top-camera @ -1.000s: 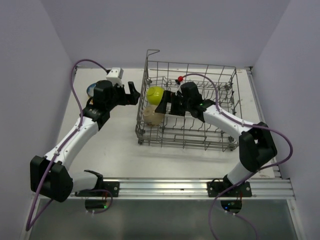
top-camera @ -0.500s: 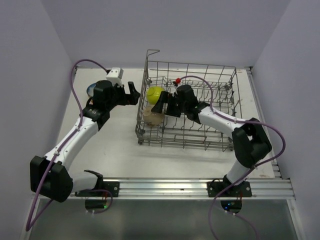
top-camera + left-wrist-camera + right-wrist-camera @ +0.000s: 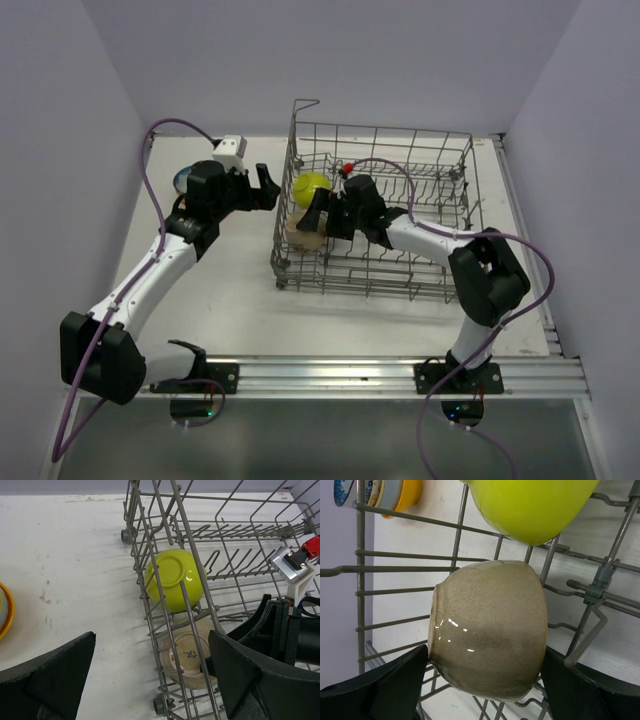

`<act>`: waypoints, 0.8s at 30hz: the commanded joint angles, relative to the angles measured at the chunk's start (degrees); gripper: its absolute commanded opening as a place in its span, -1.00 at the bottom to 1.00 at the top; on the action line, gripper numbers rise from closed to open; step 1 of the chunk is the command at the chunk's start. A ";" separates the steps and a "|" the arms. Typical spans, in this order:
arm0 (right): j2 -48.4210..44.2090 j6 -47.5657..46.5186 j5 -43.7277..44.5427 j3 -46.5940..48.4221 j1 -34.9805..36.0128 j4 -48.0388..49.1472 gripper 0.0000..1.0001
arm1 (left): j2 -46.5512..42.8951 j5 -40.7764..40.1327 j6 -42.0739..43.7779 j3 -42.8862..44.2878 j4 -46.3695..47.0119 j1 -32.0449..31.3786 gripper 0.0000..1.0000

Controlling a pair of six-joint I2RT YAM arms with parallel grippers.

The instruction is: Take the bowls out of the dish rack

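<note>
The grey wire dish rack (image 3: 380,282) stands right of centre. In its left end a lime-yellow bowl (image 3: 312,186) leans on the tines, with a beige bowl (image 3: 302,236) on its side just in front. My right gripper (image 3: 318,214) is inside the rack, open. Its fingers (image 3: 395,687) straddle the beige bowl (image 3: 487,630) from foot to rim, very close on both sides; contact cannot be told. The lime-yellow bowl (image 3: 530,505) sits just beyond. My left gripper (image 3: 268,187) hovers open and holds nothing, outside the rack's left wall (image 3: 150,605), facing both bowls (image 3: 174,579).
A stack of unloaded bowls (image 3: 181,180), orange-yellow and blue-patterned among them, sits on the table at far left behind my left arm; its orange rim (image 3: 4,611) shows at the left wrist view's edge. Upright tines and a raised wire loop (image 3: 305,103) surround the right gripper.
My right gripper has slid left through the rack until its open fingers straddle the beige bowl. The left arm has stayed still.
</note>
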 commanded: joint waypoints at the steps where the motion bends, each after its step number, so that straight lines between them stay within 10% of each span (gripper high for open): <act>1: 0.64 0.97 -1.60 2.51 0.66 1.23 0.87 | -1.30 4.26 0.77 -0.32 3.36 -0.37 1.00; 24: -5.60 1.23 -8.54 8.05 0.66 -3.08 -0.43 | -2.71 0.04 2.27 -0.24 2.39 -0.28 1.00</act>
